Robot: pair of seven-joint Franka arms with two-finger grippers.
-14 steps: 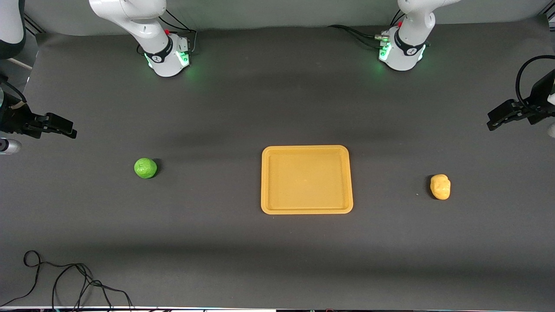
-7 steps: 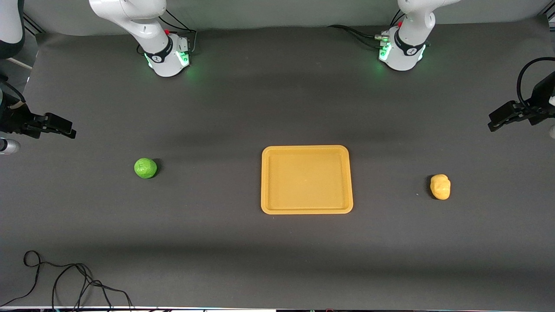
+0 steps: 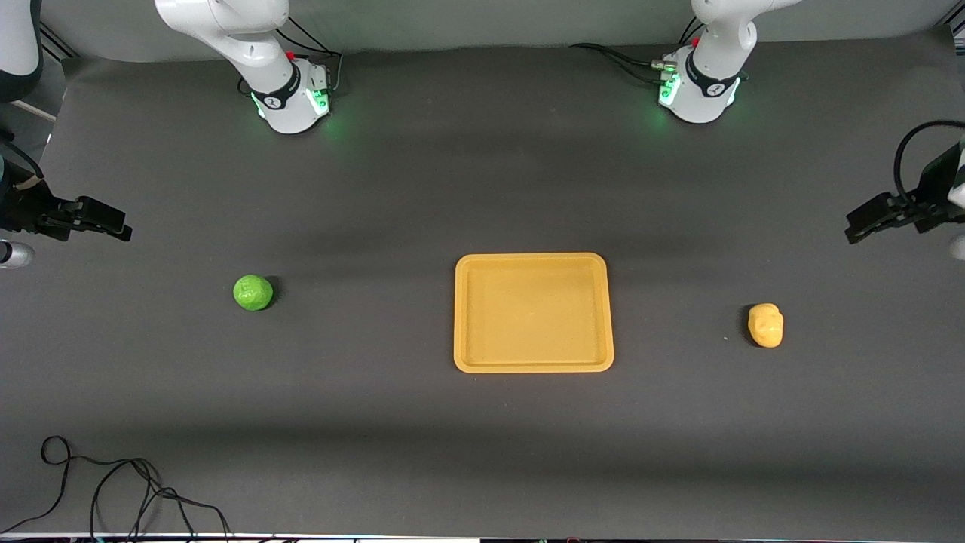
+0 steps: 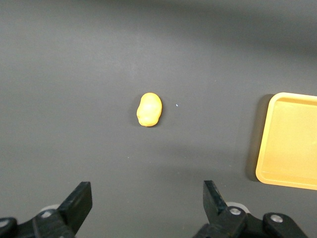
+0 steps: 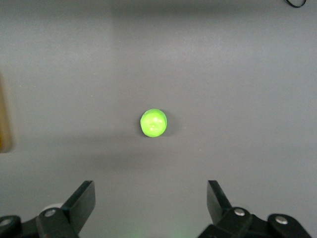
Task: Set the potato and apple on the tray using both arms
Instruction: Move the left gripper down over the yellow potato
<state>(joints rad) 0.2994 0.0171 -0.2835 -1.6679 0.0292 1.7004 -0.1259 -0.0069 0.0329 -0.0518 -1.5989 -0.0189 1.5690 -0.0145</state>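
The orange-yellow tray point(image 3: 533, 363) lies empty mid-table; its edge shows in the left wrist view point(image 4: 292, 144). The green apple point(image 3: 252, 292) sits on the mat toward the right arm's end, centred in the right wrist view point(image 5: 153, 123). The yellow-tan potato point(image 3: 765, 325) sits toward the left arm's end, also in the left wrist view point(image 4: 149, 109). My right gripper point(image 3: 113, 224) hovers open and empty at its end of the table, up above the mat; in its wrist view point(image 5: 151, 201) the jaws stand wide. My left gripper point(image 3: 859, 219) hovers open and empty at its end, jaws wide point(image 4: 147, 198).
A black cable point(image 3: 113, 490) lies looped on the mat at the edge nearest the front camera, toward the right arm's end. The two arm bases point(image 3: 290, 98) point(image 3: 697, 90) stand along the table's back edge.
The left gripper has drifted slightly downward in the front view. The right gripper has barely shifted. Apple, potato and tray have not moved.
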